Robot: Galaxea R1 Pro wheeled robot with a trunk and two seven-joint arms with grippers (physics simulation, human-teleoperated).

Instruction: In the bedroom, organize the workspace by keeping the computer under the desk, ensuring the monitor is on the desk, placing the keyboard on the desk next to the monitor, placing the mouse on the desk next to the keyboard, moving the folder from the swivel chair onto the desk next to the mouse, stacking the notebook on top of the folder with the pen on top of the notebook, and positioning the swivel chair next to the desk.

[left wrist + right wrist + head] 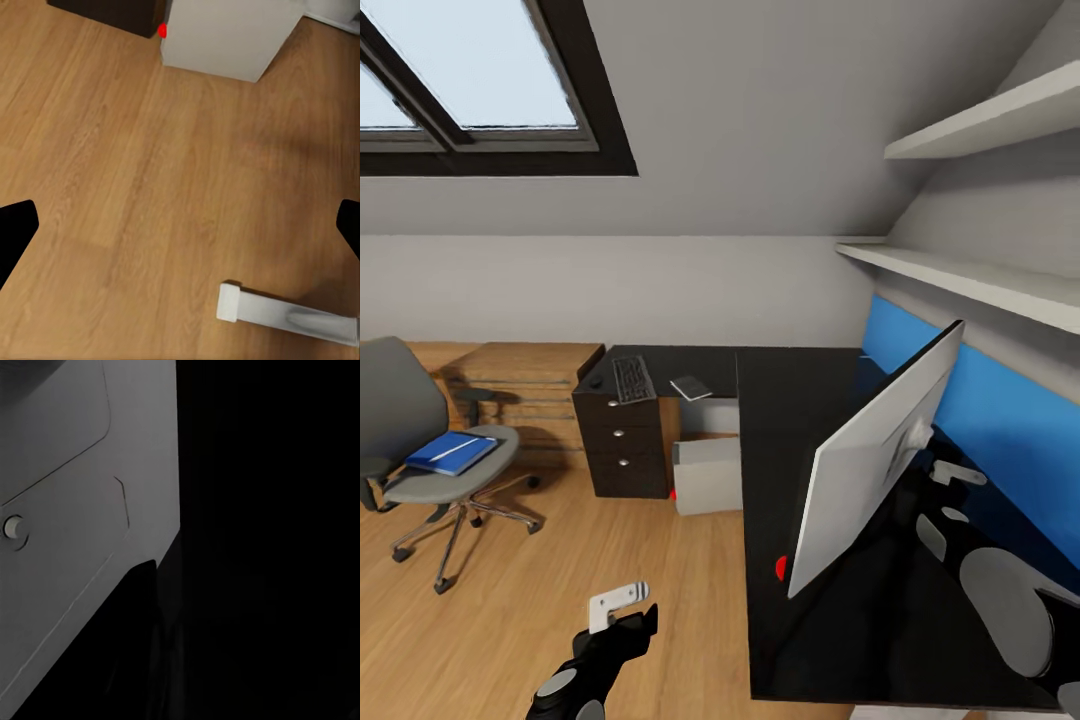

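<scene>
The flat grey-backed monitor (880, 455) stands on the black L-shaped desk (800, 400), its back facing the camera. The right gripper (958, 474) sits just behind it, close to the stand. In the right wrist view the monitor's grey rear panel (67, 510) is very near; whether those fingers are closed on anything cannot be told.

The left gripper (622, 600) hangs over the wooden plank floor (510, 620), well apart from the desk items. Its dark fingertips (15, 229) sit at opposite edges of the left wrist view, spread wide, holding nothing.

Count:
- One black keyboard (632, 379), on the far desk wing above the black drawer unit (623, 450).
- One small black mouse (595, 381), just beside the keyboard.
- One grey notebook (691, 388), near the keyboard's other side.
- One grey computer tower (707, 475) on the floor under the desk, also in the left wrist view (225, 34).
- One grey swivel chair (420, 440), well apart from the desk, carrying one blue folder (452, 452) on its seat.
</scene>
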